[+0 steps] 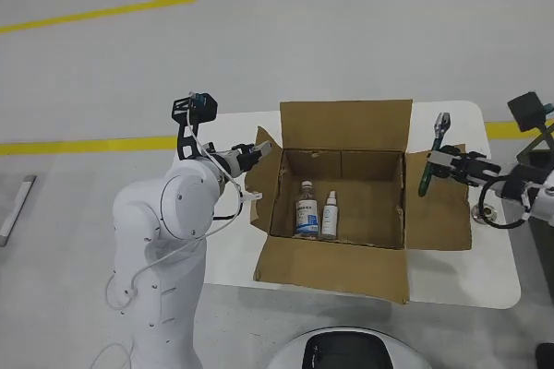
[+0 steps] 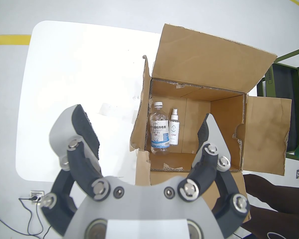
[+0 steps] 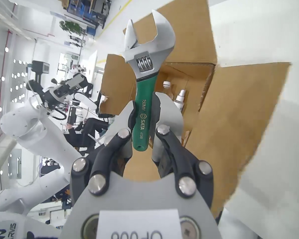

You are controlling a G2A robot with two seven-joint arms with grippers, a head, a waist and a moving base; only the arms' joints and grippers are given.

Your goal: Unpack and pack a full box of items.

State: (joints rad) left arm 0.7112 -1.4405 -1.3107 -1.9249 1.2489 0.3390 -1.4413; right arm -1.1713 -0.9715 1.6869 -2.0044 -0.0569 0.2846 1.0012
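Right claw (image 3: 145,105) sits closest to its wrist camera, clamped on the green handle of an adjustable wrench (image 3: 145,80) with the metal head sticking out past the fingertips and its mouth open. Top view puts this claw (image 1: 439,166) at the right of the frame, above the outer edge of the box's right flap, and the wrench (image 1: 434,152) points toward the upper edge of the frame. Left claw (image 2: 144,123) is spread wide with nothing between its dark pads (image 2: 86,123). In the top view it (image 1: 258,152) is left of centre, just beside the torn left flap; contact with the flap is hard to judge. Cardboard box (image 1: 346,124) stands mid-frame on the white surface (image 1: 462,277), all four flaps folded outward. Inside, toward the lower left part of its floor, a clear bottle with a white cap (image 1: 306,210) and a slimmer white spray bottle (image 1: 330,215) are side by side, caps toward the upper edge of the frame, probably lying flat. Left wrist view shows the same box (image 2: 201,55), clear bottle (image 2: 160,133) and spray bottle (image 2: 174,129) on the surface (image 2: 77,75). Right wrist view has the box (image 3: 239,115) behind the wrench. Yellow floor line (image 1: 74,146) runs at the left of the frame.
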